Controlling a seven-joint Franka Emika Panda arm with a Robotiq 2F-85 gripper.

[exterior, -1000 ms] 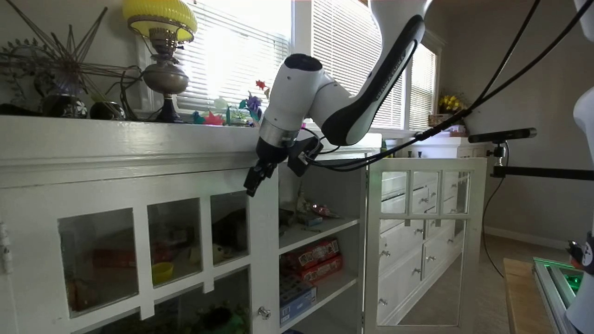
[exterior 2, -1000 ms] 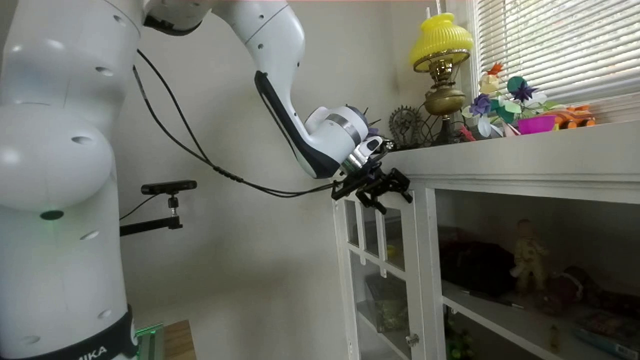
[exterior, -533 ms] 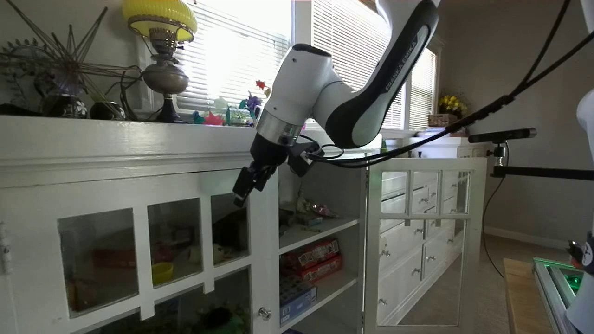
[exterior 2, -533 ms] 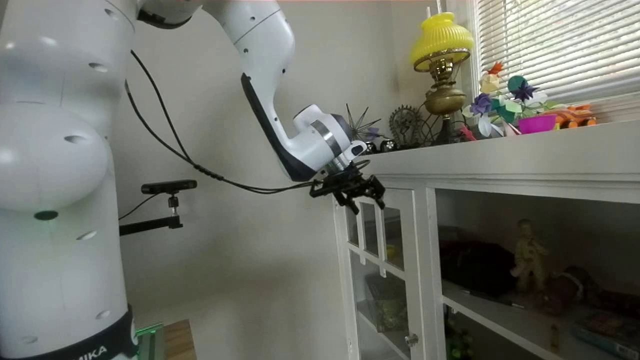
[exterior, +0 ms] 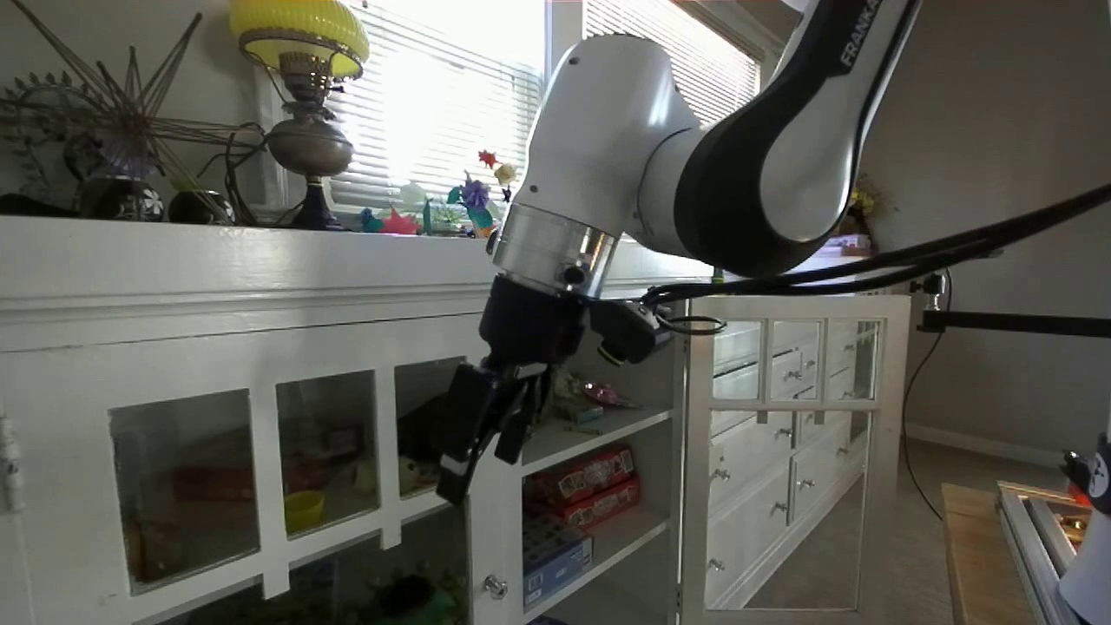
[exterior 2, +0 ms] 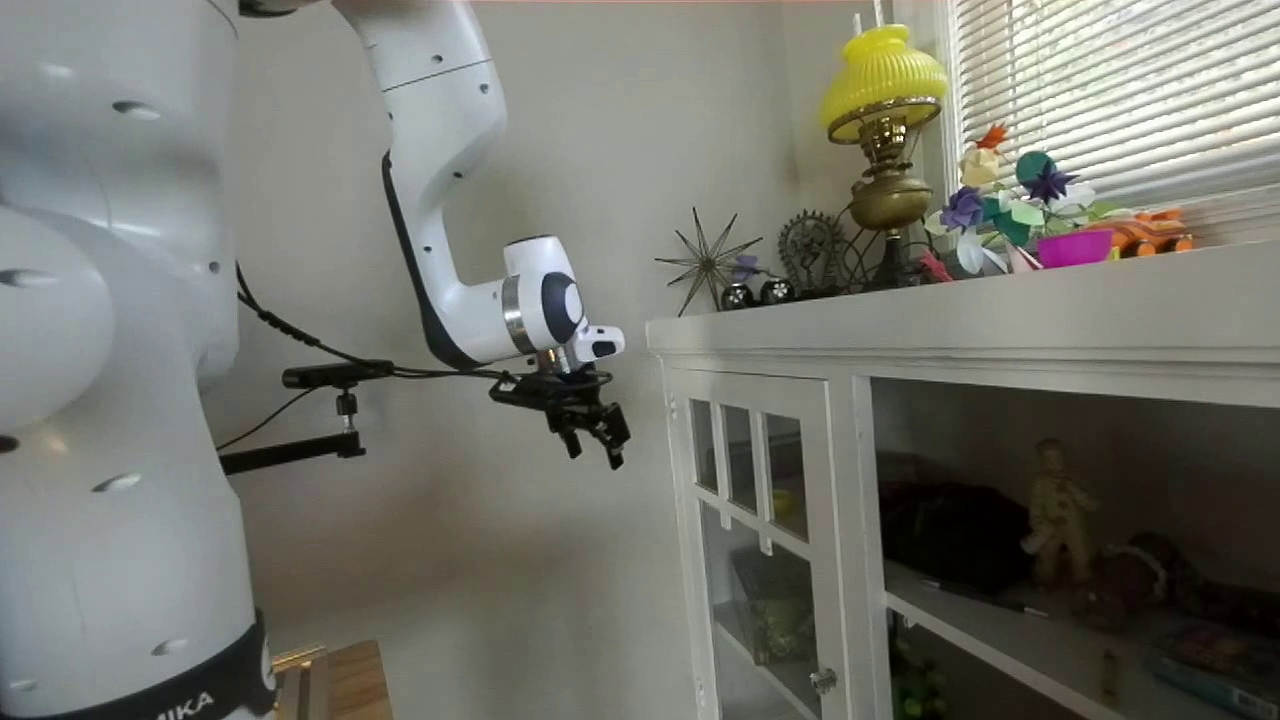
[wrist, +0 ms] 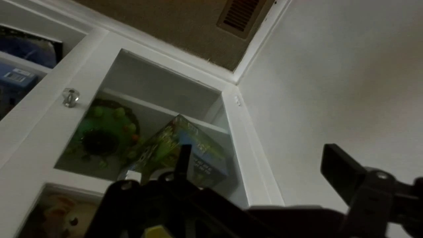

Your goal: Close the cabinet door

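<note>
The black two-finger gripper (exterior 2: 594, 455) has its fingers (wrist: 340, 172) spread wide apart; it hangs in the air in front of the closed white glass-paned cabinet door (exterior 2: 765, 528), apart from it. In an exterior view, another white glass-paned cabinet door (exterior: 792, 404) stands swung open, well apart from the gripper.

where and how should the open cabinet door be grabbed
Probably best on the free upright edge of the open cabinet door, from beyond that edge, jaws straddling both faces. The door stands swung out, attached to the cabinet at the opposite side, so this edge sticks out free; its narrow frame borders the glass panes.
</note>
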